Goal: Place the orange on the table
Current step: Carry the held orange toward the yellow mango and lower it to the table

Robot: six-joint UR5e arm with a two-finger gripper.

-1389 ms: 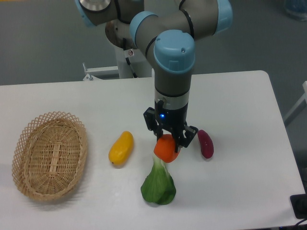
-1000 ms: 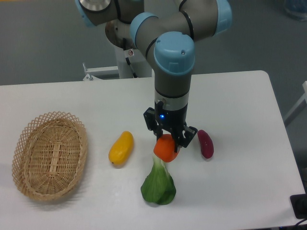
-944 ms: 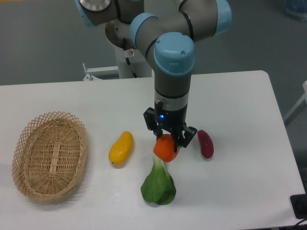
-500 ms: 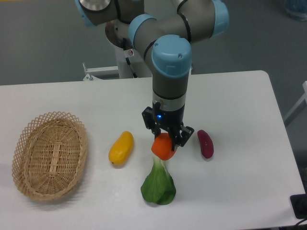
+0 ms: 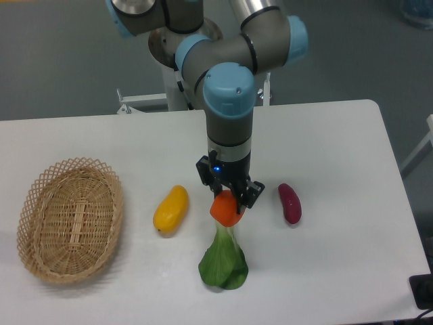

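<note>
Small red-orange orange (image 5: 224,210) — clamped in gripper (image 5: 228,201) — above white table (image 5: 338,149).

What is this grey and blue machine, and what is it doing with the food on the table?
It is a robot arm, seen by one fixed camera that looks down at the table from the front. At the arm's lower end is a two-fingered hand, shut on a small orange. The orange sits in the picture just above the stalk of a green leafy vegetable; whether it touches it I cannot tell. On the white table also lie a yellow mango-like fruit, a purple vegetable and, at the picture's left, an empty wicker basket. The job is to set the orange down on the table.
</note>
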